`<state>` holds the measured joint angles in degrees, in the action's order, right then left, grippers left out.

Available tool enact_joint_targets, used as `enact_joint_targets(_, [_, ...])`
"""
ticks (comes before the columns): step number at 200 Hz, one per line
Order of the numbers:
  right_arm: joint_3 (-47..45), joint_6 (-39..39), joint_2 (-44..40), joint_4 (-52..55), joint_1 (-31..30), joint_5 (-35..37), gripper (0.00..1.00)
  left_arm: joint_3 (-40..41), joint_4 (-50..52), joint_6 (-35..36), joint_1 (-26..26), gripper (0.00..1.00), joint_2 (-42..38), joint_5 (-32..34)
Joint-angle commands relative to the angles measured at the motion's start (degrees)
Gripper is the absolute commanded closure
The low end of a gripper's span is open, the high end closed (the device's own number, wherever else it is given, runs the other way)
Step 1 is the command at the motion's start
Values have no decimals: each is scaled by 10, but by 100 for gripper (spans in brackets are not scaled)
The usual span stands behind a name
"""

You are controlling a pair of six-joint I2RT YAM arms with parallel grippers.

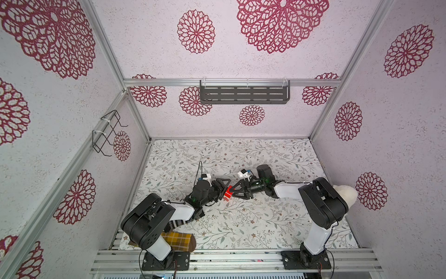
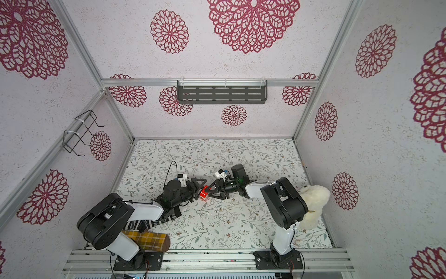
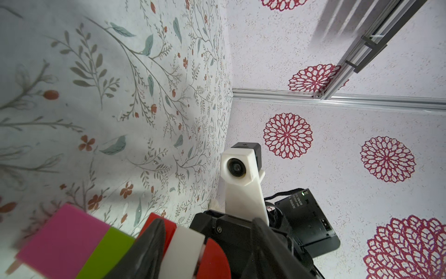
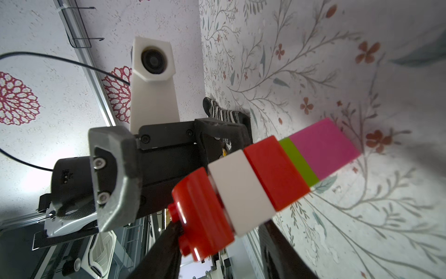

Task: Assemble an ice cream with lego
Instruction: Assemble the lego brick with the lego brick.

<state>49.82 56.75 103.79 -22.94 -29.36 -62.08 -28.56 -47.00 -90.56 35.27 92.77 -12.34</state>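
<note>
ice cream (image 1: 226, 194) between left pincer (image 1: 222, 189) and right pincer (image 1: 231, 190) — socks (image 1: 177, 238) front-left.

Both top views are looking down from overhead on the whole worktop (image 1: 241, 229); left wrist camera (image 4: 153, 60) and right wrist camera (image 3: 237, 166) are facing each other, close on the ice cream (image 3: 106, 253).

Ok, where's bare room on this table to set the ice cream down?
Free: the far strip of table between the ice cream and back wall; the near middle between left arm base and right arm base. Crowded: striped sock and plaid sock near-left, plush toy right.
</note>
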Motion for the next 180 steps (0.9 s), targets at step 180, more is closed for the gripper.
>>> enact_joint_targets(180, [130,-158,105,204,-21,186,54,33,-139,-68,5,41,91,-95])
